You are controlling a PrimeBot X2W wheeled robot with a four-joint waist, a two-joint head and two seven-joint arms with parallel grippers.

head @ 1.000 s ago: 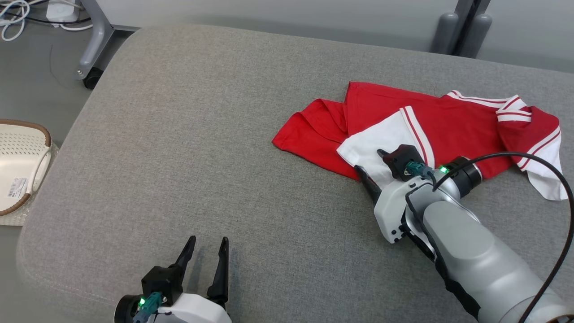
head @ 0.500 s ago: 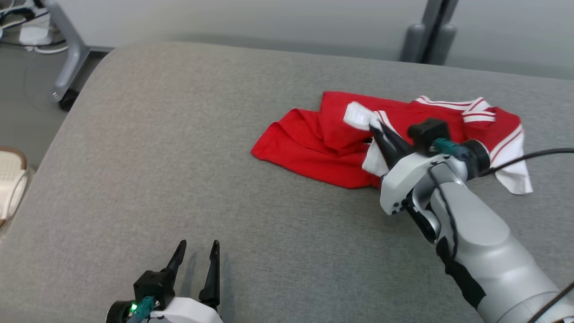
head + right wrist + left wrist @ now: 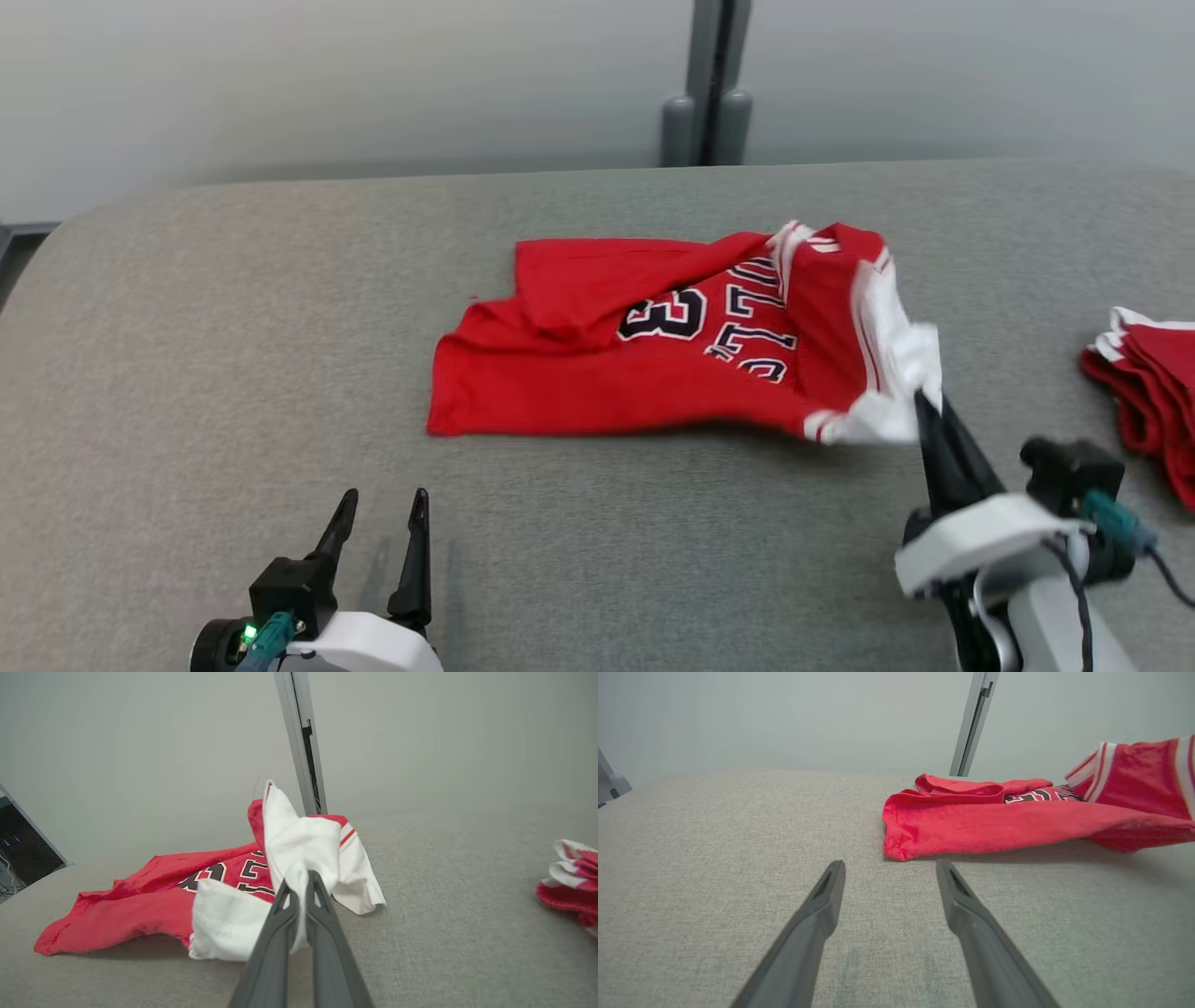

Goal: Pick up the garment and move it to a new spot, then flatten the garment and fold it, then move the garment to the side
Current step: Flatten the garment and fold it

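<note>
A second ago the right hand (image 3: 920,401) stood open over a crumpled heap of red and white. Now its fingers are pinched shut on a white edge of the jersey (image 3: 607,373), which lies drawn out wider, its black-and-white number and lettering facing up. The head camera has swung too, so the whole picture has shifted and a stack of folded red garments (image 3: 1144,373) sits at the right edge of the frame.

The jersey lies mid-frame on the grey fabric-covered table (image 3: 187,327), its red hem end flat to the left and its white-trimmed end lifted off the cloth at the right hand's fingertips. Bare table runs all round it: a broad stretch to the left, a strip behind up to the grey post (image 3: 707,84), and a gap towards the folded stack.

The left hand (image 3: 385,499) waits at the lower left, fingers spread wide and holding nothing, the jersey's hem corner just beyond its tips.
</note>
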